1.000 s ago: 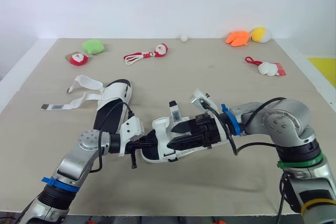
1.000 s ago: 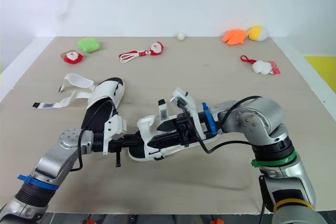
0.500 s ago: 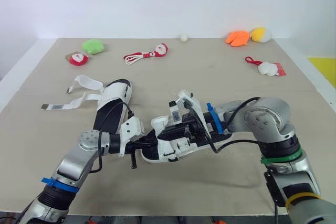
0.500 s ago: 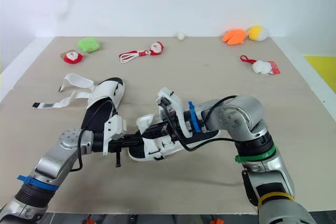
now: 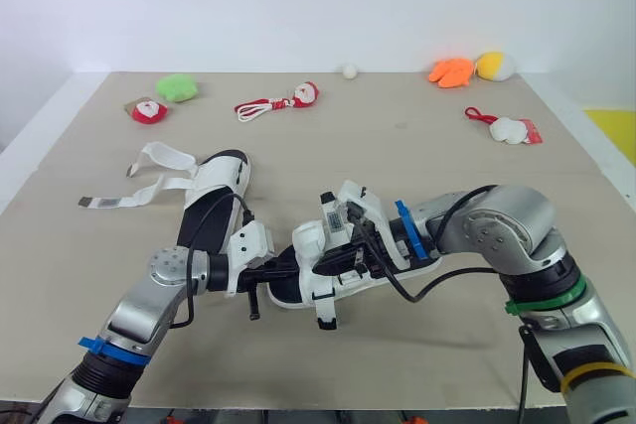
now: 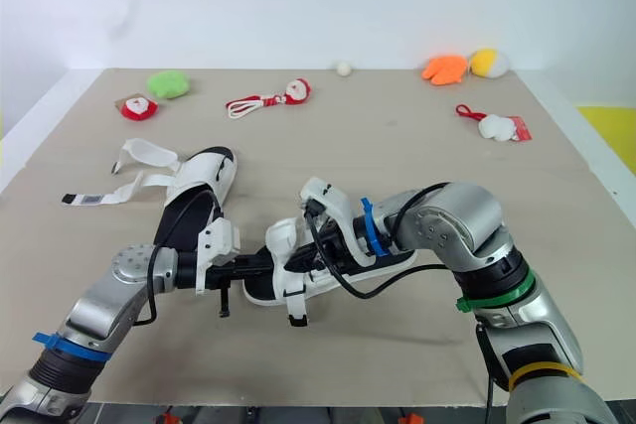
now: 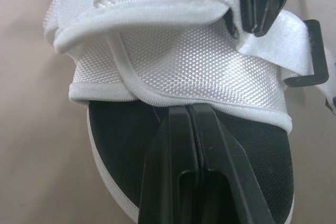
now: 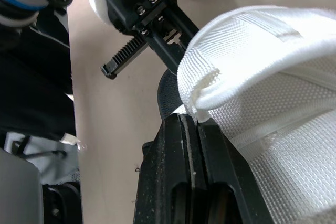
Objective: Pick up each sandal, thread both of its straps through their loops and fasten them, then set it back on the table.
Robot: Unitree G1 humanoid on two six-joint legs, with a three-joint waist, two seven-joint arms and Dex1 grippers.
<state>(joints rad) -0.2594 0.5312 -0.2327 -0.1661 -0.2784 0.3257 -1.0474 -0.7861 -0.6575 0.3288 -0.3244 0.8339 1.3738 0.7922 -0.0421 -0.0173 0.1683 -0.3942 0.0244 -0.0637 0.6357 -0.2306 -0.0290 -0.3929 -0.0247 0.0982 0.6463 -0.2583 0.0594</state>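
Your left gripper has its fingers pressed together, tips on the black insole under the sandal's white upper. Your right gripper is likewise closed, tips against a folded strap. The sandal sits mid-table; the other sandal lies nearby, unfastened.

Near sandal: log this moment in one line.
near sandal: touched by both | left gripper: fingers shut on its sole | right gripper: fingers shut on white upper | far sandal: on table, straps loose
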